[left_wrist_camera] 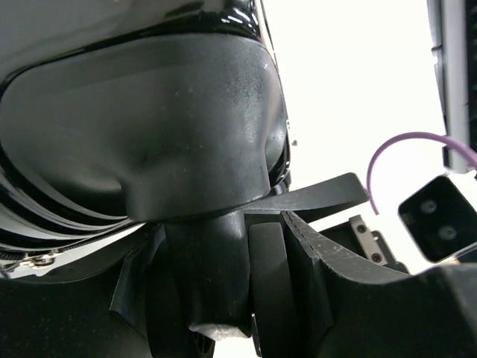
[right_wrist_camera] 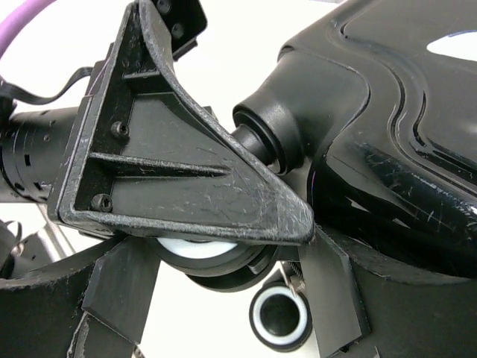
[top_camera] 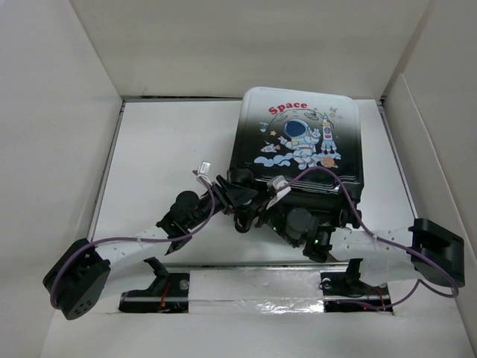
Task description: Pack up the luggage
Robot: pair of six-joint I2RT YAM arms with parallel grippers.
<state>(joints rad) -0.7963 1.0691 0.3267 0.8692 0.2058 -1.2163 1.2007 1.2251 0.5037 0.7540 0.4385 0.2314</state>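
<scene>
Your left arm (top_camera: pixel 127 247) and right arm (top_camera: pixel 376 242) match. Each has a boxy black block at the outer end, a white link with a row of small dots, then rounded black joints. A purple cable (top_camera: pixel 339 186) loops along each arm, and 1 green light (top_camera: pixel 317 241) glows on the right one. Up close, your left finger (right_wrist_camera: pixel 171 175) is a black ribbed triangle, well scratched, with 2 screws (right_wrist_camera: pixel 119 129) set in it. Matte black strips (right_wrist_camera: pixel 123 287) sit below it.

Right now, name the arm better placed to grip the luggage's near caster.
Probably left: the left tool has the caster between its fingers at the luggage corner. The right tool is open, with a left finger in its way.
</scene>
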